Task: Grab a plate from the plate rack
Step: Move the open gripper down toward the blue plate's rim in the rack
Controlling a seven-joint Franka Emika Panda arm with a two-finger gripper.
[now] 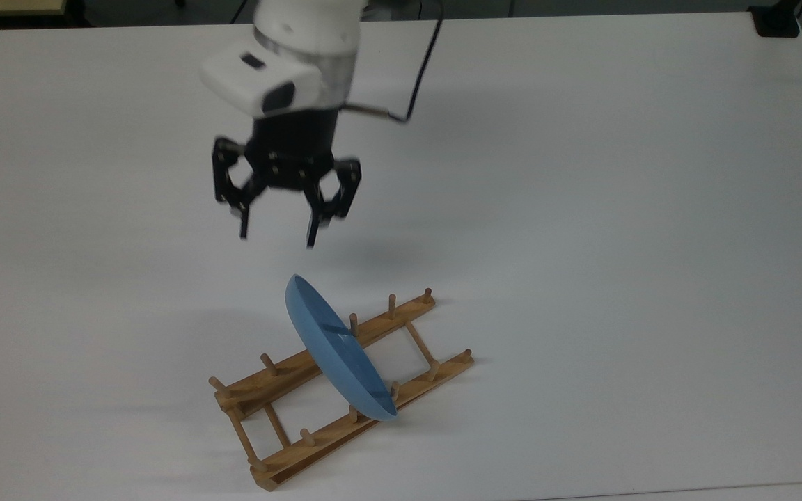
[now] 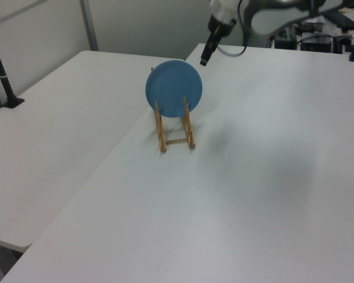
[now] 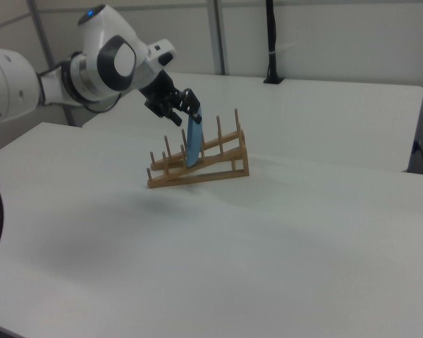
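The light-blue plate [image 1: 331, 355] stands on edge, leaning, between the pegs of the light-brown wooden plate rack [image 1: 282, 459] near the top view's lower middle. My gripper [image 1: 277, 240] hangs open in the air just beyond the plate's upper rim, its fingers pointing down and nothing between them. In the left view the plate [image 2: 173, 88] faces the camera on the rack [image 2: 176, 132], and the gripper [image 2: 205, 59] is up and to the plate's right. In the right view the gripper [image 3: 190, 109] is right above the thin edge of the plate [image 3: 193, 141] in the rack [image 3: 204, 165].
The rack sits on a wide white table [image 1: 582, 209]. A black cable [image 1: 423, 62] trails from the arm's wrist. A black post base [image 1: 777, 21] stands at the top view's upper right corner, and a black pole [image 2: 3, 76] on the adjoining table.
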